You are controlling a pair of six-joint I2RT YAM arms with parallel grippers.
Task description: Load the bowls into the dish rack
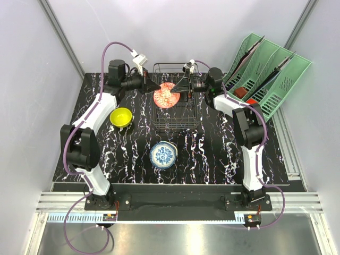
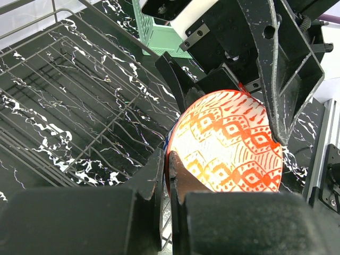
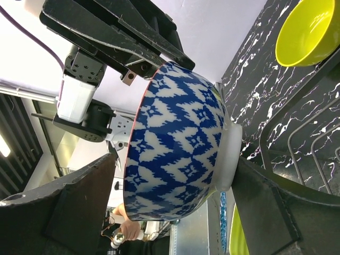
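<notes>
- Your left gripper (image 2: 169,178) is pinching the rim of the patterned bowl (image 2: 228,143), which is orange inside and blue outside. The bowl is on edge over the far part of the dish rack (image 1: 175,119).
- Your right gripper (image 1: 179,90) is spread wide, its fingers straddling that bowl from the right. A small gap shows on the rim side.
- The lime bowl (image 1: 121,117) sits on the table (image 1: 212,154) left of the rack.
- The blue floral bowl (image 1: 162,154) sits just on the near side of the rack, outside it.

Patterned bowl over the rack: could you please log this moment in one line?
bowl: above rack | left pincer: shut on rim | right pincer: straddling bowl, grip unclear
</notes>
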